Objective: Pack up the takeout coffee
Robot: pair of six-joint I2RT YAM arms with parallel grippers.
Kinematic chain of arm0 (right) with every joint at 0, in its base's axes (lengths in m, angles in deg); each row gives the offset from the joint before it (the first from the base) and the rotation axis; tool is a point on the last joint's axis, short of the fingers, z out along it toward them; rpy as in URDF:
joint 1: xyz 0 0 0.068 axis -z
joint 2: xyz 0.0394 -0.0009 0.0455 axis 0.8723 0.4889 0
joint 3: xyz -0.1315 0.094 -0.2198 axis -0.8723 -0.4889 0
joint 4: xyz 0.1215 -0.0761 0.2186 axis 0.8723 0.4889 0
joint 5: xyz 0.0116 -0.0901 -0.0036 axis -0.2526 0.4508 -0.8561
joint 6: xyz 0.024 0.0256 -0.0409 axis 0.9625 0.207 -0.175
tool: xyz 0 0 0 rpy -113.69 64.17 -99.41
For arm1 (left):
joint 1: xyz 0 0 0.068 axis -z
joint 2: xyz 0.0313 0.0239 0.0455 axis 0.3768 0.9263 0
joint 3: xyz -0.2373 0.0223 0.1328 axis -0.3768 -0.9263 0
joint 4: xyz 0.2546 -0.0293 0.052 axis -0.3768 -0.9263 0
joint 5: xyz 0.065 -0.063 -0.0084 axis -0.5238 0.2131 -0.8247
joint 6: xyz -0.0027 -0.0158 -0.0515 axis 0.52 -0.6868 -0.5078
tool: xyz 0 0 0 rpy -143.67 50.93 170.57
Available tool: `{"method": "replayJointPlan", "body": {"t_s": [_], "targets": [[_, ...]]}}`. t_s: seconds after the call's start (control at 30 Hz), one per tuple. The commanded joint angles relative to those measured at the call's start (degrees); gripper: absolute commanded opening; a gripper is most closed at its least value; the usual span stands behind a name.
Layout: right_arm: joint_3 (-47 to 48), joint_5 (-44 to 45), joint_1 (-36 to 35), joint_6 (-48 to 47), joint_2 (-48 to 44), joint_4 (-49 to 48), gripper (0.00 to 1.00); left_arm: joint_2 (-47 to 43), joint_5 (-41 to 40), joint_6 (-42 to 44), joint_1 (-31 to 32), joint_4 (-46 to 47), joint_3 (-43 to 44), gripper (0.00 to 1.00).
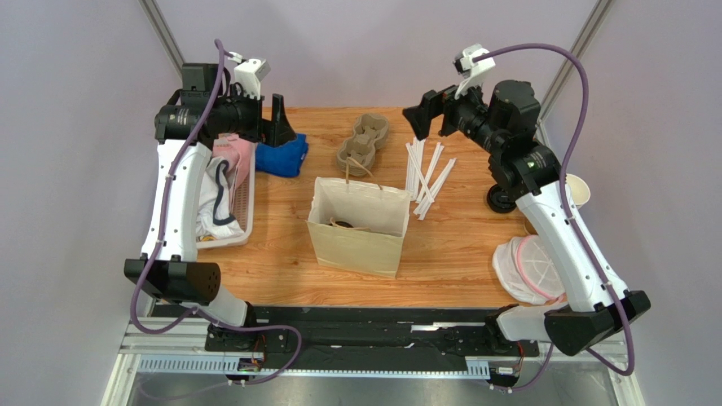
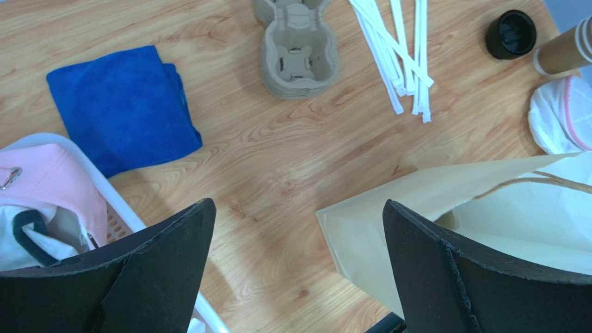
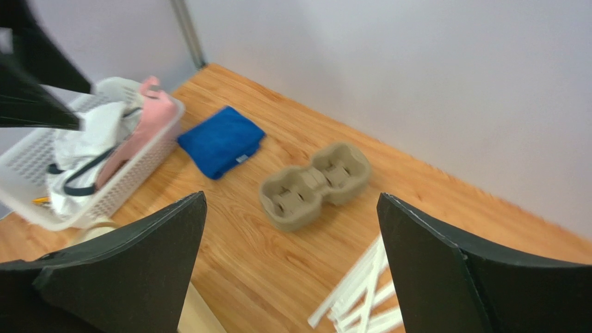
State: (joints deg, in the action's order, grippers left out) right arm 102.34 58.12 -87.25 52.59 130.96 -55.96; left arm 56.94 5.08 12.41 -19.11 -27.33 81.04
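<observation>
two grippers are mine, and both stand wide apart with nothing between the fingers. my left gripper [image 2: 299, 208] hangs high over the wooden table [image 2: 278, 159], looking down past the near corner of the paper bag [image 2: 431, 201]. my right gripper [image 3: 292, 198] is raised at the far right of the table and tilted toward the back wall.

the bag stands upright and open near the middle of the table. i cannot pick out the takeout coffee for sure: in the top view a dark curved shape shows inside the bag's mouth, too small to tell cup from twine handle.

beyond the bag lie a moulded cardboard cup carrier [image 3: 316, 184] and, to its right, a loose fan of white wrapped straws [image 2: 399, 55]. a folded blue cloth [image 2: 121, 104] sits just beside a white basket [image 3: 42, 156] of pink and white fabric at the left edge. at the right edge are a loose black lid [image 2: 511, 33], a stack of brown cups [image 2: 563, 52] on its side and a white mesh pouch [image 1: 530, 266].
</observation>
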Motion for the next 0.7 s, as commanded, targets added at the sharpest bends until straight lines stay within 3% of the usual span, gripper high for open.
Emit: {"method": "replayJointPlan", "body": {"t_s": [0.0,0.13,0.27,0.67], "targets": [[2.08,1.17,7.26,6.17,1.85,7.78,1.00,4.53,-3.42,-0.09,-0.39,-5.58,5.68,0.99],[-0.36,2.85,12.27,7.32,3.79,12.89,1.00,9.71,-3.60,-2.21,-0.39,-8.47,8.50,0.99],[-5.29,2.76,17.63,6.27,4.05,13.77,1.00,11.22,-4.92,-1.16,-0.39,-8.48,5.61,0.99],[-15.32,2.76,19.49,4.16,2.47,13.33,1.00,6.74,-4.48,0.69,-0.39,-3.91,-8.19,0.99]]}}
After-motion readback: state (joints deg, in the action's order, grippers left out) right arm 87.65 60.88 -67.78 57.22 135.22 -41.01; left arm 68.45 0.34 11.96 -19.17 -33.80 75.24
